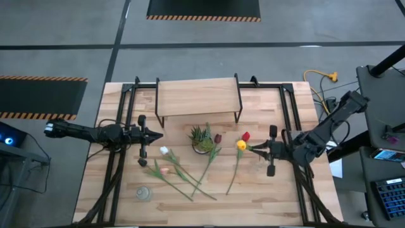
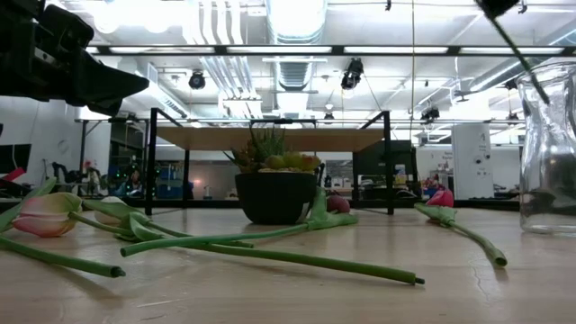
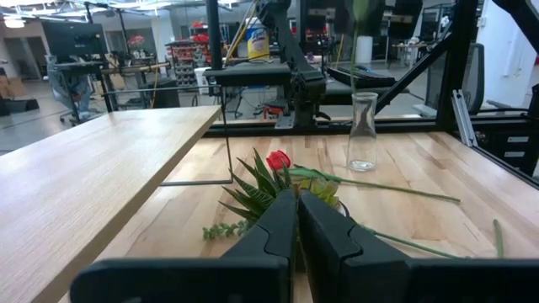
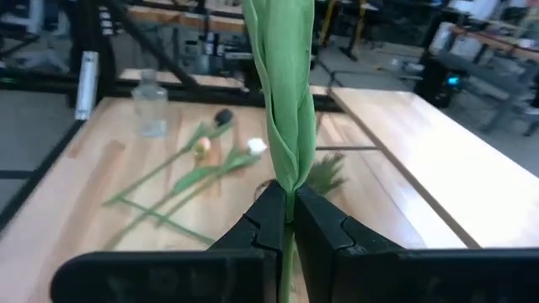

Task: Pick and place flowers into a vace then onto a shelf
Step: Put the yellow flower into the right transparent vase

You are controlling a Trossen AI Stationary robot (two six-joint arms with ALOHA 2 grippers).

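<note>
Five flowers (image 1: pixel 190 172) are counted. Four lie on the tabletop (image 1: pixel 266 196) near the front: white, pink, maroon and one red-headed stem. The fifth, yellow, is clamped by its stem in the right claw (image 1: pixel 255 149), at the right. One left claw (image 1: pixel 158 134) is seen pressed shut, empty, at the left. One shelf (image 1: pixel 197 98) stands at the far side, one potted plant (image 1: pixel 202 138) before it, one glass vase (image 1: pixel 143 193) near left.

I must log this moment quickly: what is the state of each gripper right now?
Left gripper: closed, holding nothing.
Right gripper: closed on a flower stem.
</note>
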